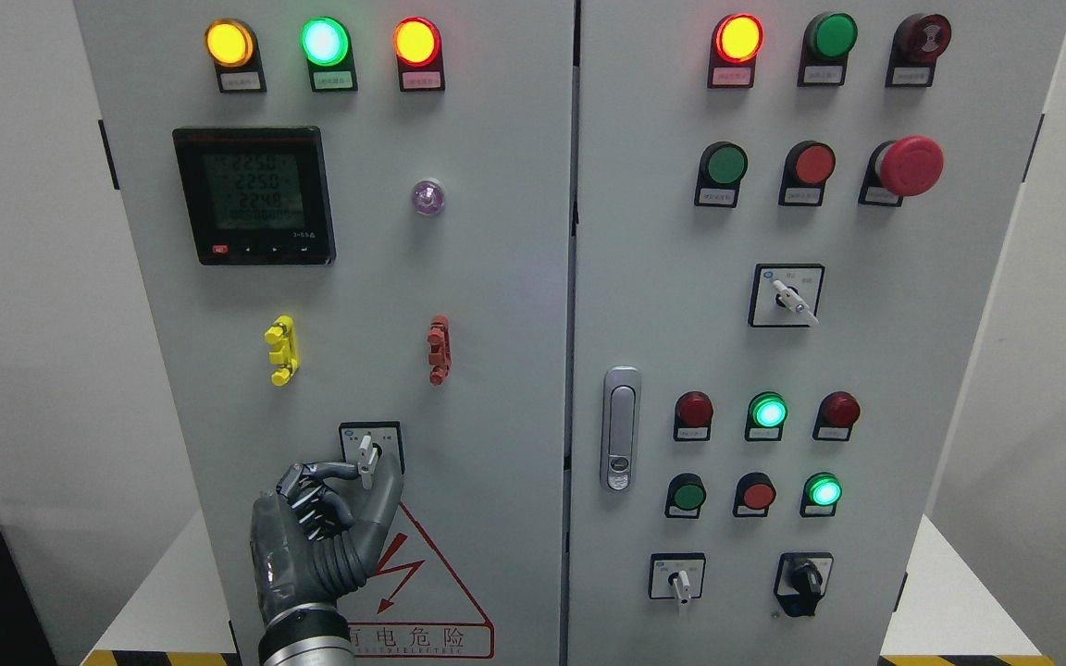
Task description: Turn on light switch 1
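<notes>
White switch lever (366, 459), seemingly upright.

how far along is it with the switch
Done: the left hand has reached the switch low on the left door. In hand: its fingers pinch the white handle, which points roughly straight down. Left: whether it is turned on cannot be told; then letting go. The right hand is out of view.
</notes>
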You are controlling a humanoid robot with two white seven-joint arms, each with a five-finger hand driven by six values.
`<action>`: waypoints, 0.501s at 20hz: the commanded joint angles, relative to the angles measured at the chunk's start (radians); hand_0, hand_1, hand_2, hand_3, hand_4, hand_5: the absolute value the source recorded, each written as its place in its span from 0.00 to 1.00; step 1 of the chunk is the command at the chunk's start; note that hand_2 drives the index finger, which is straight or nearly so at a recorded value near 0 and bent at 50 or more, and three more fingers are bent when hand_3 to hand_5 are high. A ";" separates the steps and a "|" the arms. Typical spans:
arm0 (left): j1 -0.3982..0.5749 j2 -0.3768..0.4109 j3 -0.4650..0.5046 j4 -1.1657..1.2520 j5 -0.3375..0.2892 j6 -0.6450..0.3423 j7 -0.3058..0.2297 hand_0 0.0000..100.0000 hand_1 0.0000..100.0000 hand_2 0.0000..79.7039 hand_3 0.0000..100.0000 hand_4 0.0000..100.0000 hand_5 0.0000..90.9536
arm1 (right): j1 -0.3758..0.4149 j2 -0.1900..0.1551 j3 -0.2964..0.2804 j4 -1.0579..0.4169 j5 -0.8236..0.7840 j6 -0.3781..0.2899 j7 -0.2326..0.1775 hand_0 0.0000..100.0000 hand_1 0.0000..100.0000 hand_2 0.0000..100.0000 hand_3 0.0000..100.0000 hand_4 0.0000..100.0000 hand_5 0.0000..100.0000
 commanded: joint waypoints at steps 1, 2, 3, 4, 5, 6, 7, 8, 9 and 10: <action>-0.002 -0.001 0.003 0.001 0.000 0.001 -0.001 0.12 0.70 0.72 0.99 0.94 0.92 | 0.000 0.000 0.000 0.000 0.000 0.000 0.000 0.00 0.00 0.00 0.00 0.00 0.00; -0.002 0.000 0.003 0.001 0.000 0.002 -0.001 0.12 0.69 0.72 0.99 0.94 0.92 | 0.000 0.000 0.000 0.000 0.000 0.000 0.000 0.00 0.00 0.00 0.00 0.00 0.00; -0.002 0.000 0.003 -0.001 0.000 0.004 -0.001 0.12 0.69 0.72 0.99 0.94 0.92 | 0.000 0.000 -0.001 0.000 0.000 0.000 0.000 0.00 0.00 0.00 0.00 0.00 0.00; -0.003 -0.001 0.003 -0.001 0.001 0.007 -0.001 0.13 0.69 0.72 0.99 0.94 0.92 | 0.000 0.000 0.000 0.000 0.000 0.000 0.000 0.00 0.00 0.00 0.00 0.00 0.00; -0.003 -0.001 0.003 -0.001 0.001 0.008 -0.003 0.13 0.69 0.72 1.00 0.94 0.92 | 0.000 0.000 -0.001 0.000 0.000 0.000 0.000 0.00 0.00 0.00 0.00 0.00 0.00; -0.003 -0.001 0.003 -0.001 0.001 0.010 -0.003 0.13 0.69 0.72 1.00 0.94 0.92 | 0.000 0.000 0.000 0.000 0.000 0.000 0.000 0.00 0.00 0.00 0.00 0.00 0.00; -0.003 -0.001 0.003 -0.001 0.001 0.010 -0.003 0.14 0.70 0.72 1.00 0.94 0.92 | 0.000 0.000 0.000 0.000 0.000 0.000 0.000 0.00 0.00 0.00 0.00 0.00 0.00; -0.003 -0.001 0.003 -0.001 0.001 0.010 -0.003 0.14 0.70 0.72 1.00 0.94 0.92 | 0.000 0.000 0.000 0.000 0.000 0.000 0.000 0.00 0.00 0.00 0.00 0.00 0.00; -0.003 -0.001 0.003 -0.001 0.001 0.011 -0.003 0.15 0.70 0.72 1.00 0.94 0.92 | 0.000 0.000 0.000 0.000 0.000 0.000 0.000 0.00 0.00 0.00 0.00 0.00 0.00; -0.003 -0.001 0.003 -0.001 0.001 0.011 -0.003 0.15 0.70 0.72 1.00 0.94 0.92 | 0.000 0.000 0.000 0.000 0.000 0.000 0.000 0.00 0.00 0.00 0.00 0.00 0.00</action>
